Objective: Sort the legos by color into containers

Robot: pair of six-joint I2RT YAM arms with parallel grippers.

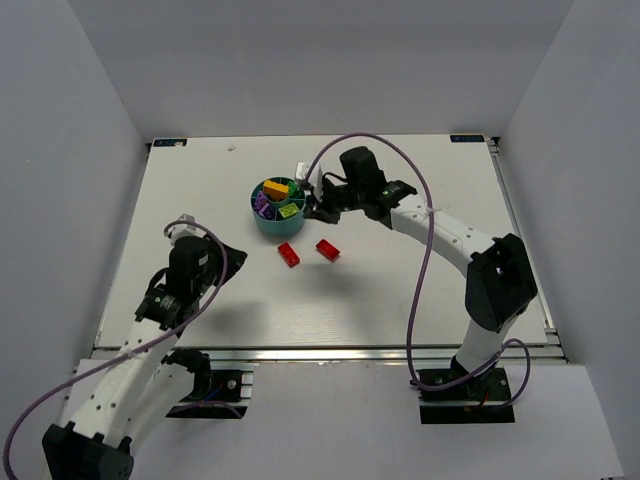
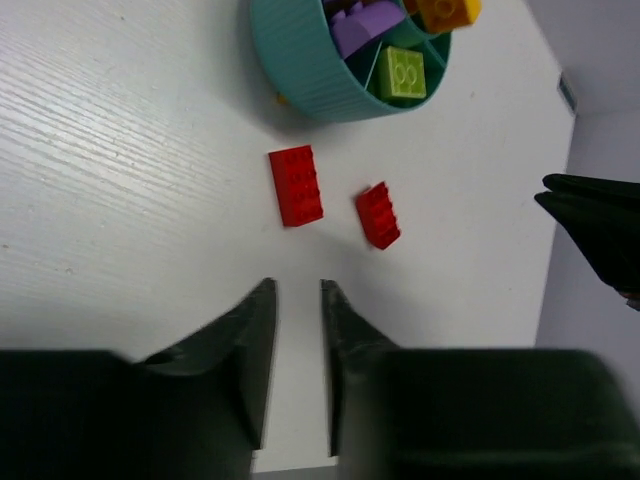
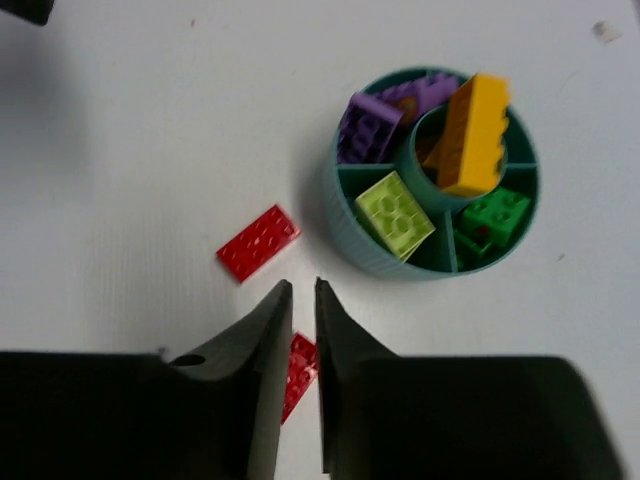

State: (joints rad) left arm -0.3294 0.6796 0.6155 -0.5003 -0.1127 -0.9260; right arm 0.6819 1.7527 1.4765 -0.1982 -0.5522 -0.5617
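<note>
The round teal bowl [image 1: 268,226] [image 3: 340,222] [image 2: 300,60] holds the containers. An orange lego [image 3: 472,130] leans across the centre ring. Purple legos [image 3: 368,125], a lime one [image 3: 395,212] and dark green ones [image 3: 495,215] lie in separate compartments. Two red legos lie flat on the table near the bowl, one [image 1: 289,254] [image 2: 296,185] [image 3: 258,242] beside the other [image 1: 327,249] [image 2: 378,214] [image 3: 300,372]. My right gripper [image 1: 318,210] [image 3: 302,283] hovers over the second one, shut with only a slit, holding nothing. My left gripper [image 1: 232,257] [image 2: 297,285] is partly open and empty, short of the red legos.
A small white object [image 1: 303,170] sits just behind the bowl. White walls close in the table on three sides. A dark part of the right arm [image 2: 595,235] shows at the right edge of the left wrist view.
</note>
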